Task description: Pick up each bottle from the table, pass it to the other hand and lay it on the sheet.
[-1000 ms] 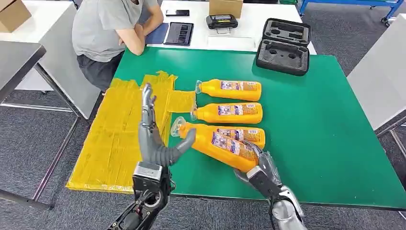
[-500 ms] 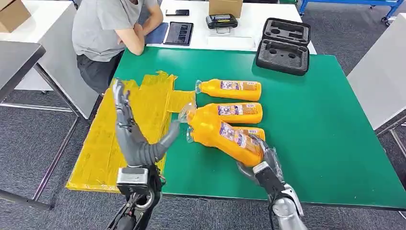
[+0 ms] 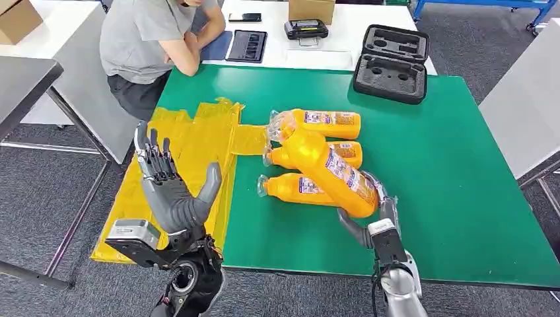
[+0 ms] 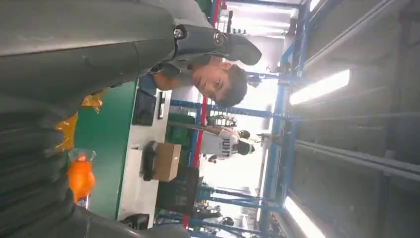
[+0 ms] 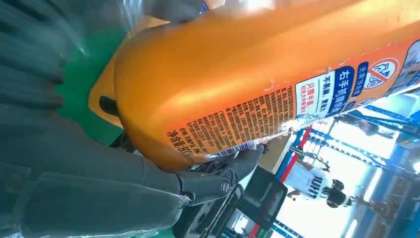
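Note that the right hand [image 3: 371,218] has its fingers wrapped around the base of an orange bottle [image 3: 327,168], which tilts upward above the green table [image 3: 455,165] with its clear cap toward the far side. The right wrist view shows you the printed label and a finger [image 5: 225,171] pressed beneath it. The left hand [image 3: 168,191] holds nothing, fingers spread wide, pointing up over the yellow sheet [image 3: 158,191]. Three more bottles [image 3: 323,123] lie on the table beside the sheet. A person [image 3: 155,39] sits at the far corner.
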You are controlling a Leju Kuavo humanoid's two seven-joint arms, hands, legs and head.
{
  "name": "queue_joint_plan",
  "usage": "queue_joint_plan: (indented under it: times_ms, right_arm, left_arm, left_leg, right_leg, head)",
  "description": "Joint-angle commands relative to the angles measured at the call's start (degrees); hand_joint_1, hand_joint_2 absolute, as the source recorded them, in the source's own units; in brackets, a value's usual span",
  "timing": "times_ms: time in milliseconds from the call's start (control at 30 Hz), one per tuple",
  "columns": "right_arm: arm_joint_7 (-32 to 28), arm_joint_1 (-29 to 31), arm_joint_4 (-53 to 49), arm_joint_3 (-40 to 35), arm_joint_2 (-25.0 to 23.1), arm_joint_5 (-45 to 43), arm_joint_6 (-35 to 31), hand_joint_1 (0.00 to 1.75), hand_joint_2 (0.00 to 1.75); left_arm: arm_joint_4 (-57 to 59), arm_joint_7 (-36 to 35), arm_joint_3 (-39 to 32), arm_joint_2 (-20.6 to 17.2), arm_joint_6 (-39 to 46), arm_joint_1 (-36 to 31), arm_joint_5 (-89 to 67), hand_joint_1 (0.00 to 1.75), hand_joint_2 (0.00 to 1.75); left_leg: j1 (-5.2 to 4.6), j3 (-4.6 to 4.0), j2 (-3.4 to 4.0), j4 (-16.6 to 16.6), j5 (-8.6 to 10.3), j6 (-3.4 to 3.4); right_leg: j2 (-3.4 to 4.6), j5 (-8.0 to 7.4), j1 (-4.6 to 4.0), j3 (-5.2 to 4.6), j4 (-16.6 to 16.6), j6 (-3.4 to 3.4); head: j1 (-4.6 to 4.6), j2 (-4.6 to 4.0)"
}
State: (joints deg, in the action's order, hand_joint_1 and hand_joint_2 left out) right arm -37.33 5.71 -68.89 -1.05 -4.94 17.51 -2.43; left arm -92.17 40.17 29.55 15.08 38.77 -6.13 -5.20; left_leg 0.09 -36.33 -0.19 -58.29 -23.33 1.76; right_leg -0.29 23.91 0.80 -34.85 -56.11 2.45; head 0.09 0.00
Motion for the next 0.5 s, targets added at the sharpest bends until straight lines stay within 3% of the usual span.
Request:
queue_joint_plan:
  times_ms: [33,467,500]
  right_arm:
    - [-0.01,0.79,-0.22,1.46,-0.71,-0.29,0.26,1.75,1.75]
    - [-0.84,0.36,-2.02,1.96,-0.83,-2.06,0.51,1.75,1.75]
    - [-0.69,0.15,-3.0,2.01,-0.68,-2.71,0.91,1.75,1.75]
  left_arm:
    - [1.35,-0.17,2.06,-2.55,1.23,-0.56,0.34,0.0,1.75]
    - [1.33,-0.17,3.87,-3.32,1.23,-0.58,2.05,0.0,1.75]
    - [1.33,-0.17,4.83,-3.6,1.23,-0.44,2.79,0.0,1.75]
  left_leg:
    - [0.0,0.23,0.04,0.07,-0.07,-0.07]
    - [0.0,0.15,0.03,0.06,-0.04,-0.05]
    - [0.02,0.52,0.09,0.1,-0.19,-0.13]
  right_leg:
    - [0.04,0.07,0.0,0.2,0.05,-0.08]
    - [0.03,0.04,0.0,0.13,0.04,-0.06]
    - [0.1,0.17,-0.03,0.47,0.08,-0.15]
  head:
    - [0.02,0.0]
    - [0.02,0.0]
    - [0.02,0.0]
